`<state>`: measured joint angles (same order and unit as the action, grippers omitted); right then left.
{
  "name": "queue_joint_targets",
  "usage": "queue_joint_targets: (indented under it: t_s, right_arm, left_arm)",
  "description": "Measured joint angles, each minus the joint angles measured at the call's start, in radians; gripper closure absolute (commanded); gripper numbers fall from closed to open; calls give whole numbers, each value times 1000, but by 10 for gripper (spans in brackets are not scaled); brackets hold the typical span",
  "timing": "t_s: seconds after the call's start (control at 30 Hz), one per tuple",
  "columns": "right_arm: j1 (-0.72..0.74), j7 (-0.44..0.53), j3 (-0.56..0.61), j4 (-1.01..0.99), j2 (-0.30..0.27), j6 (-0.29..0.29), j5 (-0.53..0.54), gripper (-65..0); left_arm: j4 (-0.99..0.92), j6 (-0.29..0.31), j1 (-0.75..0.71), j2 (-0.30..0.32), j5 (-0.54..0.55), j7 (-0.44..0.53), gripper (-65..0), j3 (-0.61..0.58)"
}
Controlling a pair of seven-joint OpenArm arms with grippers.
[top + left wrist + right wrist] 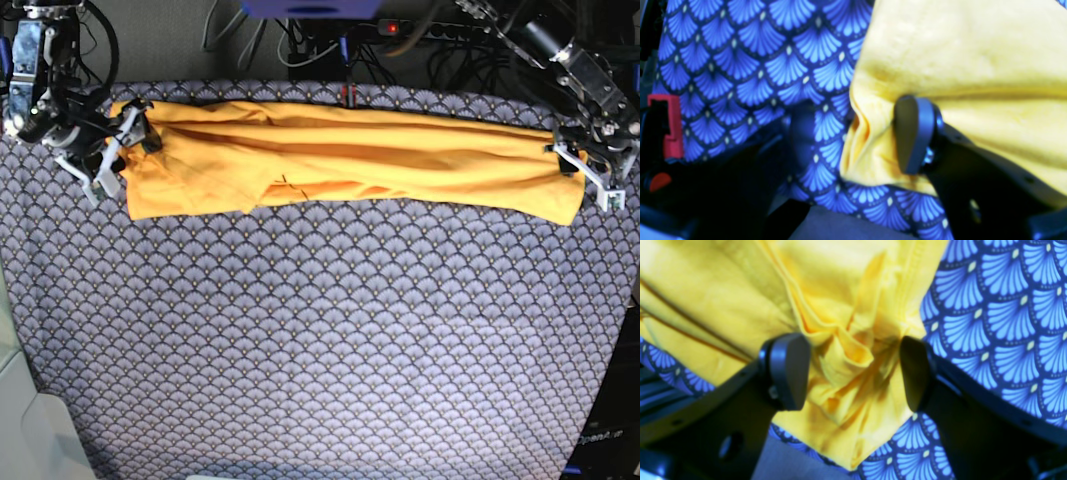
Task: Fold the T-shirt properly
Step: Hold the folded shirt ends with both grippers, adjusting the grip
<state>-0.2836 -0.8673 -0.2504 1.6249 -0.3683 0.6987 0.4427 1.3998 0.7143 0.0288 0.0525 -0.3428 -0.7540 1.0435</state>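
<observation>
Blue-grey scallop-patterned cloth (320, 340) fills the frame; plain yellow-orange cotton T-shirt (350, 155) stretches across top, left gripper (590, 172) and right gripper (112, 150) spread wide at its ends.

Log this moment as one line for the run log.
T-shirt: long folded band on patterned cloth | left gripper: open at one end | right gripper: open, straddling bunched end

Blue-grey scallop-patterned cloth (320, 350) over the table, dark cables (300, 40) behind its far edge.
</observation>
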Motion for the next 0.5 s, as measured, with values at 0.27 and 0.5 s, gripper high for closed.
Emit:
queue_joint_targets:
  t_s: [0.27, 0.5]
  right_arm:
    - [0, 0, 0, 0, 0, 0, 0, -433]
    - [0, 2, 0, 0, 0, 0, 0, -433]
  left_arm:
    - [39, -7, 11, -15, -31, -28, -432, 0]
    - [28, -6, 30, -14, -42, -51, -432, 0]
